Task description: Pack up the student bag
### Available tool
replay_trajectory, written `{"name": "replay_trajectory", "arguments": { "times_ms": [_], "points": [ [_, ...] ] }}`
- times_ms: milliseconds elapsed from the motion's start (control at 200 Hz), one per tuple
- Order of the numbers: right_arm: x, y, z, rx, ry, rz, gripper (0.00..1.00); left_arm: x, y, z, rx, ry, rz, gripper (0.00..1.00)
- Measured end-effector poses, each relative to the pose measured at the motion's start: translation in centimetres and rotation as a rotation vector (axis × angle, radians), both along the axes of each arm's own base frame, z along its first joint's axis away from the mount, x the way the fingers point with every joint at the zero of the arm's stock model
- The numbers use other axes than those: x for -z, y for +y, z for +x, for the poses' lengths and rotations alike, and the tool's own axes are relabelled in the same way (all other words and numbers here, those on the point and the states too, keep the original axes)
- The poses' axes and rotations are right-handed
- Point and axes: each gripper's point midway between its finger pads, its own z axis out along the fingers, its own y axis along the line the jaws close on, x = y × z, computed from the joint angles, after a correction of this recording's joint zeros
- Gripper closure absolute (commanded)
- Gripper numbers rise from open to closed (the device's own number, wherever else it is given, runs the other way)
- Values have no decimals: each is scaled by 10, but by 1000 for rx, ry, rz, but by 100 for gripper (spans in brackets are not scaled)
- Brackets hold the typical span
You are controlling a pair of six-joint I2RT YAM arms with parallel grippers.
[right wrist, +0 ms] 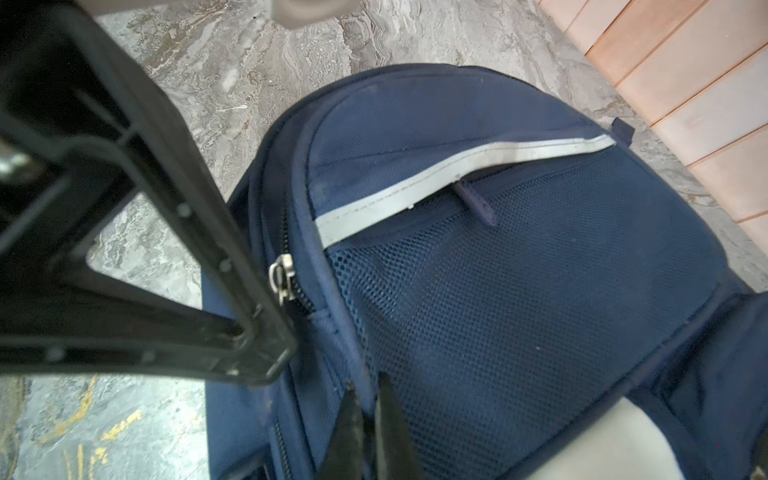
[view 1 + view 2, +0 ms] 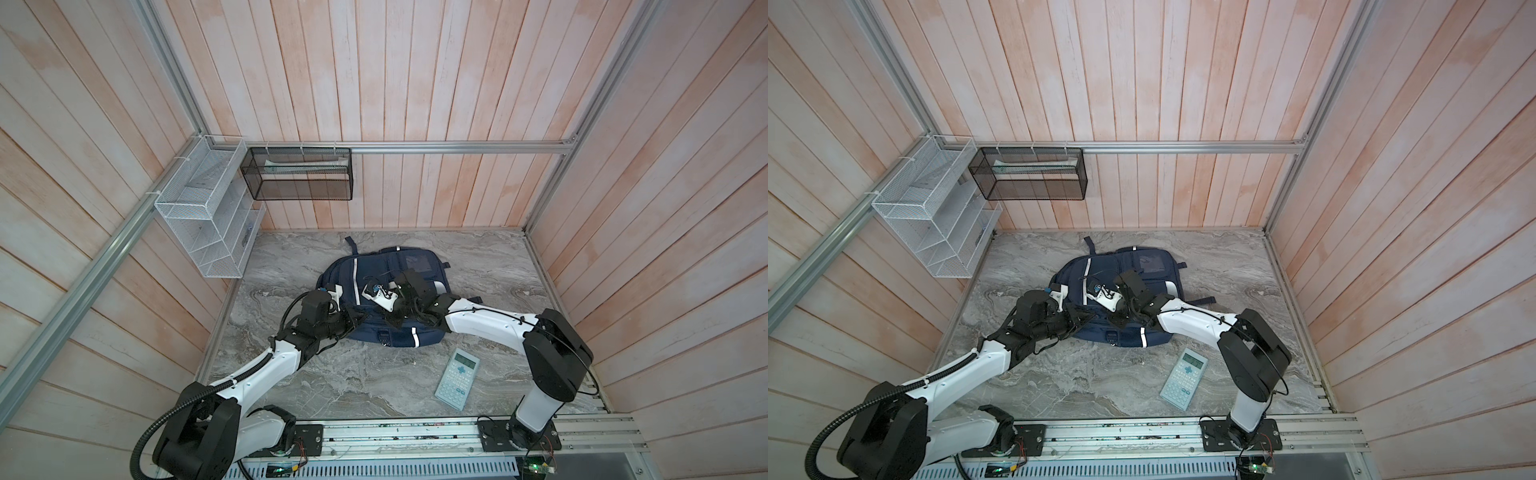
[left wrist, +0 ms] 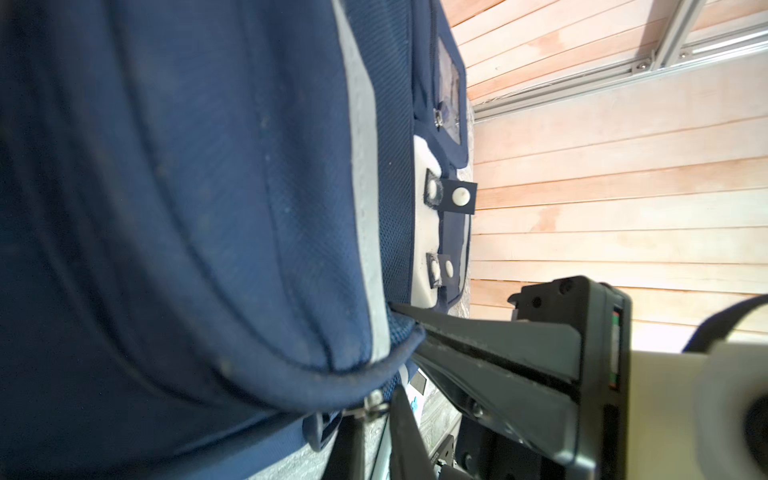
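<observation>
Marble tabletop [image 2: 353, 382], plank walls [image 2: 415, 83] | left gripper [image 3: 374, 419], right gripper [image 1: 368, 415] both clamp student bag [image 2: 376, 268]

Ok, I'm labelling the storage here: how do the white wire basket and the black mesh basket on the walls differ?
The white wire basket hangs on the left-side wall's rail, the black mesh basket on the back wall's. The white one is split by dividers into compartments; the black one shows no dividers, just one long trough. Both are tied to aluminium rails above the table.
</observation>
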Motion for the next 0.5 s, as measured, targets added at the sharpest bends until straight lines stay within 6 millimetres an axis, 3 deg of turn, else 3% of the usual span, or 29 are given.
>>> {"name": "replay_trajectory", "arguments": {
  "times_ms": [130,330,495],
  "points": [
    [2,1,-2,7,11,9,100,1,14,-8,-24,-15,77,83],
    [6,1,-4,20,10,10,100,16,33,-15,-43,-19,224,65],
    [6,2,-4,28,10,9,100,15,27,-19,-15,-75,332,62]
  ]
}}
